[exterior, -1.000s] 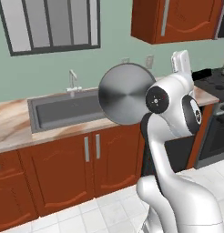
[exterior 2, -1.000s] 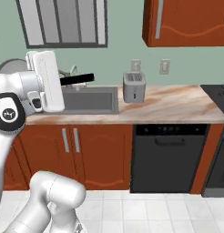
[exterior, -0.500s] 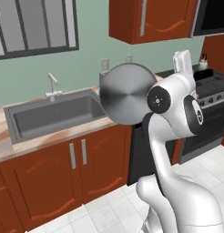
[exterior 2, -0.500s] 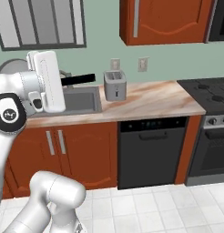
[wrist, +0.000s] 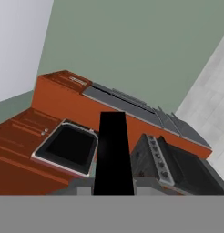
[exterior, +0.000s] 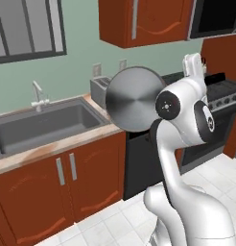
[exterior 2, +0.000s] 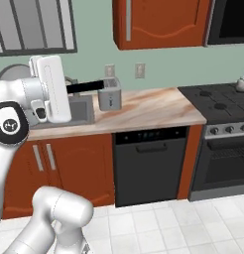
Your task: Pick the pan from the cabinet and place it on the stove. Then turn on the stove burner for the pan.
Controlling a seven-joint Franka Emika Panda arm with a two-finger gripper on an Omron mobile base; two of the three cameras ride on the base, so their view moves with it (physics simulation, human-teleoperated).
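Note:
The pan (exterior: 134,98) hangs in front of the arm with its round silver-grey bottom facing the left base view. My gripper (exterior 2: 69,89) is shut on its dark handle (exterior 2: 87,87), which sticks out to the right of the white hand. In the hand view the handle (wrist: 113,152) rises as a black bar from between the fingertips. The stove (exterior 2: 218,101), a black cooktop with grates, lies to the right of the counter, well away from the pan; it also shows in the left base view (exterior: 228,91). The red-brown cabinet (exterior 2: 158,22) hangs above the counter with its doors closed.
A grey sink (exterior: 43,125) is set into the counter on the left. A silver toaster (exterior 2: 109,94) stands against the wall. A black dishwasher (exterior 2: 149,163) sits below the counter beside the oven. A small white kettle (exterior 2: 241,83) stands on the stove's far burner.
The whole scene has slid left in both base views, so the base has turned right; the stove has come further into view. The pan stays in the gripper, held the same way.

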